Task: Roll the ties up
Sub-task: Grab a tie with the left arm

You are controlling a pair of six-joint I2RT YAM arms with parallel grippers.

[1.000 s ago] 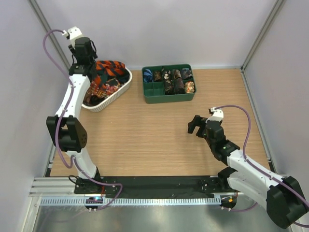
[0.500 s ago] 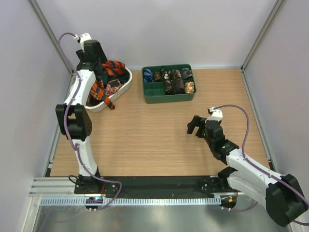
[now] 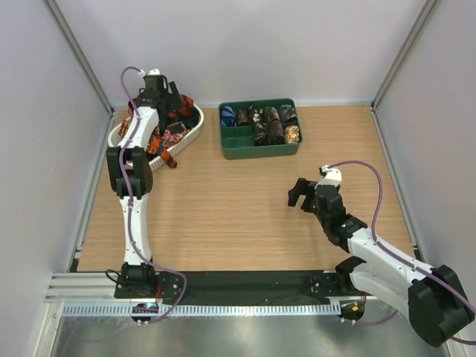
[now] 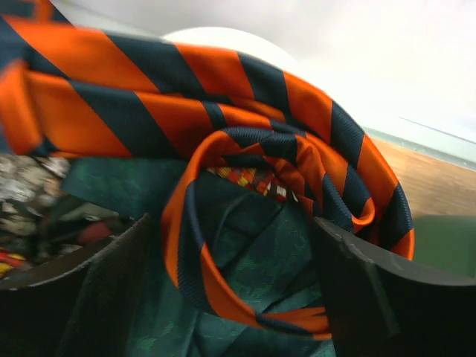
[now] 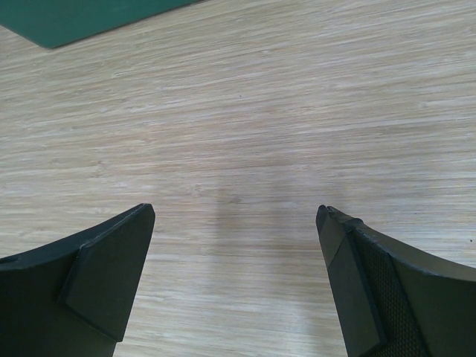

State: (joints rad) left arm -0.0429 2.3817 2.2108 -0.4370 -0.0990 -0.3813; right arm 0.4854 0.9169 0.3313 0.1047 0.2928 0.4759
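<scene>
The left arm is stretched far forward, its left claw (image 4: 230, 224) spread wide. The right arm crouches low, and the right claw (image 5: 234, 212) gapes too, angled downward.

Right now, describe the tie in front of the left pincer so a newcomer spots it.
Far-left corner of the table, in the white oval basket. The orange-and-dark-striped tie lies looped on top of the pile, in front of the left pincer; its neighbours are green or small-patterned.

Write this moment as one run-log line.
left gripper: open, above orange-black striped tie in white basket | right gripper: open, empty, over table
</scene>
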